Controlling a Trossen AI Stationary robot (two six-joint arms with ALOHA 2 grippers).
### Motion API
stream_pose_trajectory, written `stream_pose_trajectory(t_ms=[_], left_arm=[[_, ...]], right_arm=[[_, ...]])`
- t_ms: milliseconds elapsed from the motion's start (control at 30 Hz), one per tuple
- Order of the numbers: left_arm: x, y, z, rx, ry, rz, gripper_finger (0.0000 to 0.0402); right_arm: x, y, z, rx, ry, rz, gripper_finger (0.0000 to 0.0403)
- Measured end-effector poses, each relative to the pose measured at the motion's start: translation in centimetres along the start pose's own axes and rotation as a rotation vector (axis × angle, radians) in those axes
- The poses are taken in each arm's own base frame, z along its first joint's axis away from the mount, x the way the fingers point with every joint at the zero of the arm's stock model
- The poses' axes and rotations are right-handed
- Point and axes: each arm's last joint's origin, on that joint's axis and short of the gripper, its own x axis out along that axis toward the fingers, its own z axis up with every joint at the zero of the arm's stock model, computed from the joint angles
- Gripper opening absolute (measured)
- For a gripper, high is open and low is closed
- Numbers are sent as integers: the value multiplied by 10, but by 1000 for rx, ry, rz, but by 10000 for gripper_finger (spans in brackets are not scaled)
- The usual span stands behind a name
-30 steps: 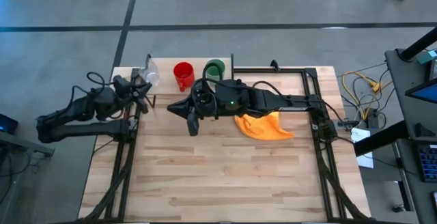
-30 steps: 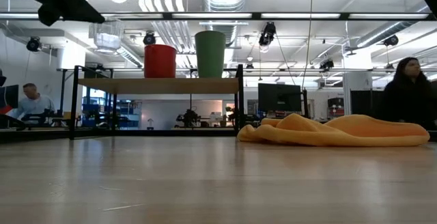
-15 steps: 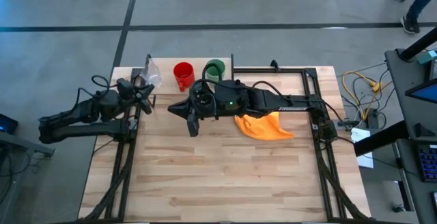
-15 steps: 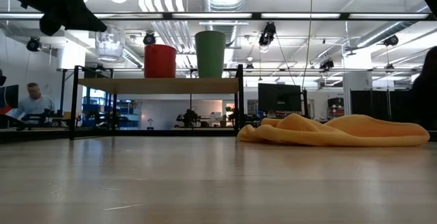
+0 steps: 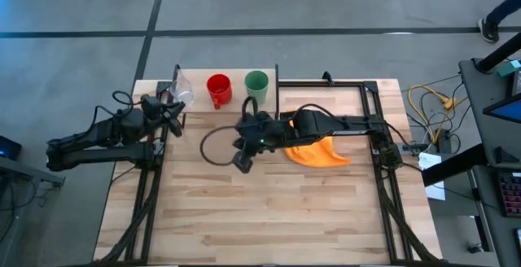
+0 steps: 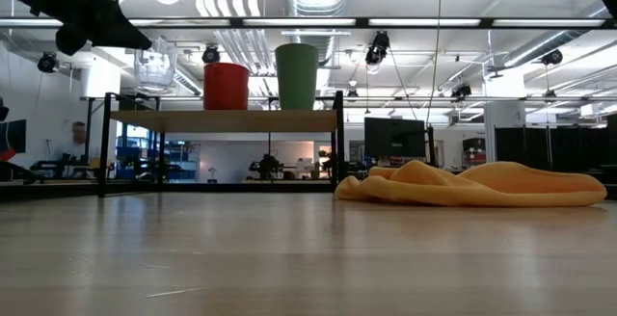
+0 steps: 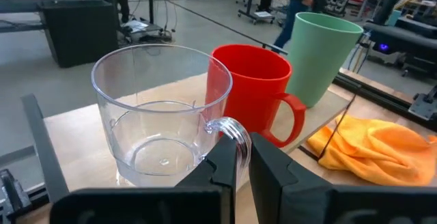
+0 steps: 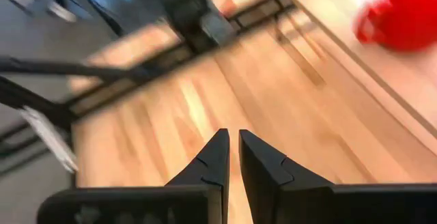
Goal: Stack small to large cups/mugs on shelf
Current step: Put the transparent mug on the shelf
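Observation:
The clear cup (image 7: 160, 125) is upright at the left end of the shelf (image 5: 195, 102), with my left gripper (image 7: 237, 161) shut on its handle. In the low view the clear cup (image 6: 154, 64) shows a little above the shelf (image 6: 222, 120). The red mug (image 5: 218, 88) and the green cup (image 5: 256, 82) stand on their bases on the shelf to its right. My right gripper (image 5: 242, 162) is shut and empty above the table, in front of the shelf. My left gripper pinches the clear cup's loop handle (image 7: 234, 130) between its two fingers. The fingers come about level from the table's left side. The cup stays upright, mouth up, beside the red mug (image 7: 252, 91). Whether its base touches the shelf board I cannot tell.
An orange cloth (image 5: 317, 151) lies crumpled on the table to the right of the shelf, partly under my right arm. My right arm's black cable loops above the table (image 5: 213, 143) in front of the shelf. Black frame rails run along the table's sides.
My left gripper has carried the clear cup slightly down over the shelf's left end. My right arm has drawn back from the shelf toward the table's near and right sides.

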Motion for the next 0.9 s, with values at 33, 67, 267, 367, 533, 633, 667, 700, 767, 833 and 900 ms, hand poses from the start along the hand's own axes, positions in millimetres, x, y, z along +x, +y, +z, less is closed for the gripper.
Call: stream_pose_trajectory(t_ms=[33, 67, 267, 367, 533, 633, 667, 700, 767, 833, 900], left_arm=[[0, 0, 0, -2, -1, 8, 3], [0, 0, 0, -1, -2, 14, 3], [2, 0, -1, -16, -5, 37, 3], [8, -2, -8, -41, -9, 37, 3], [21, -7, -21, -107, -97, 16, 3], [25, -6, -27, -121, -120, 39, 3], [26, -6, -29, -122, -125, 48, 3], [28, -5, -31, -118, -121, 60, 3], [30, -3, -36, -112, -111, 82, 3], [32, -2, -38, -106, -101, 99, 3], [33, -1, -37, -104, -105, 113, 3]], right_arm=[[0, -1, -4, -1, 24, -26, 28], [-1, -1, -6, -5, 43, -45, 28], [-2, 2, -12, -59, 74, -67, 28], [-2, 2, -12, -76, 74, -67, 28], [-6, 1, -11, -110, 69, -62, 28], [-12, 1, -9, -109, 60, -57, 28], [-14, 0, -9, -114, 59, -56, 28], [-15, 0, -8, -118, 58, -56, 28], [-18, 0, -8, -125, 54, -53, 28], [-19, 0, -7, -129, 52, -52, 28], [-20, 0, -7, -137, 54, -53, 28]])
